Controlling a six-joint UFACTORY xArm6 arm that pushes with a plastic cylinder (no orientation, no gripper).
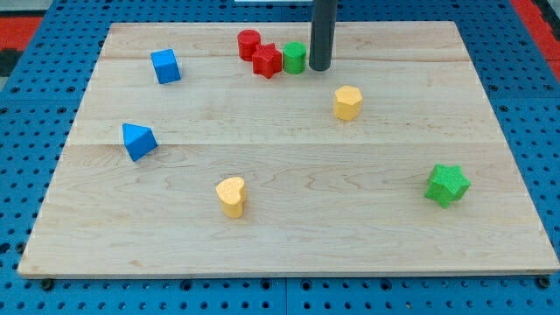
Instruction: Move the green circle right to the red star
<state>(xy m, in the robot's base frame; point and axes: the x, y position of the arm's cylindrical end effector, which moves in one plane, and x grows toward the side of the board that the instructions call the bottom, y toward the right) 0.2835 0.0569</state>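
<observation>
My tip (319, 67), the end effector, is a bare rod holding nothing, just clear of the green circle (294, 58) on its left. The circle touches the red star (268, 60); pushing further would likely knock the star into the red cylinder (249, 44) beyond.

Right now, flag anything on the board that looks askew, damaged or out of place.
Nothing stands out. The green circle sits against the red star on its right side in the view, my tip just right of it. All blocks rest flat on the board.
</observation>
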